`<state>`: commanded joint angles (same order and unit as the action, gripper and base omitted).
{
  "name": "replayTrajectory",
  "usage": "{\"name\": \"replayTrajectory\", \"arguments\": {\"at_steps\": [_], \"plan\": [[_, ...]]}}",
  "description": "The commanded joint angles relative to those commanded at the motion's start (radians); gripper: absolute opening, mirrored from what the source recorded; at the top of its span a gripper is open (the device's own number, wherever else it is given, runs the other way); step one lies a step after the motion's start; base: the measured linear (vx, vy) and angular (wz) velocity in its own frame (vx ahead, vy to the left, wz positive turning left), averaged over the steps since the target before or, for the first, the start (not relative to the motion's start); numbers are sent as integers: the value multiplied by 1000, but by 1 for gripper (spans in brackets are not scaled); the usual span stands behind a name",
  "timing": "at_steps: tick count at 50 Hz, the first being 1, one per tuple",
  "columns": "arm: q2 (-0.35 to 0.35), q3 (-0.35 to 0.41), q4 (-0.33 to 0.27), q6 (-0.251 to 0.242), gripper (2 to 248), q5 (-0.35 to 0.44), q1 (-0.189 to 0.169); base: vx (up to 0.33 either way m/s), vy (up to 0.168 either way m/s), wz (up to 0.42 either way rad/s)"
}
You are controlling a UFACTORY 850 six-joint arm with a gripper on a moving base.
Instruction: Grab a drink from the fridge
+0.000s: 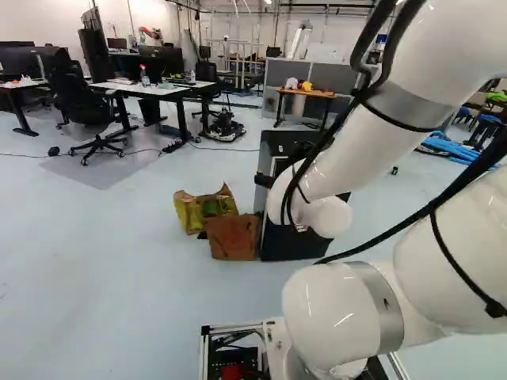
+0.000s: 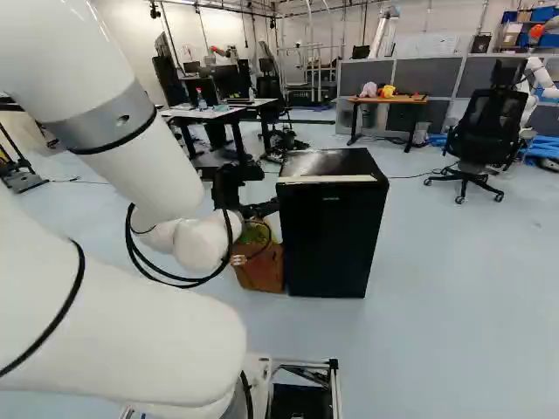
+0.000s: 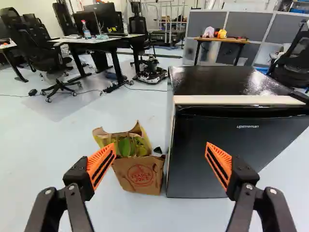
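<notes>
1) Wrist view: the pincer (image 2: pixel 260 209) is released, orange pads (image 3: pixel 105 154) wide apart, with the black mini fridge (image 2: pixel 332 240) ahead and to the right, door closed
2) Right base view: the mini fridge's front is in plain sight; the arm (image 1: pixel 329 158) hides part of it in the left base view
3) Left base view: the brown paper grocery bag (image 1: pixel 234 237) shows more fully, just left of the mini fridge

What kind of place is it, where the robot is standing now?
It looks like a robotics lab or workshop, probably with office space. Another robot arm stands at the back, computer monitors and office chairs surround the desks, and a mini fridge stands on the open floor.
</notes>
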<state>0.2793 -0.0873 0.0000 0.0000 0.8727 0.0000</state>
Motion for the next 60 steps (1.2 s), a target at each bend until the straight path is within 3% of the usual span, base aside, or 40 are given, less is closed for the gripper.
{"name": "replayTrajectory", "arguments": {"at_steps": [60], "plan": [[0, 0, 0, 0, 247, 0, 0, 1, -43, 2]]}}
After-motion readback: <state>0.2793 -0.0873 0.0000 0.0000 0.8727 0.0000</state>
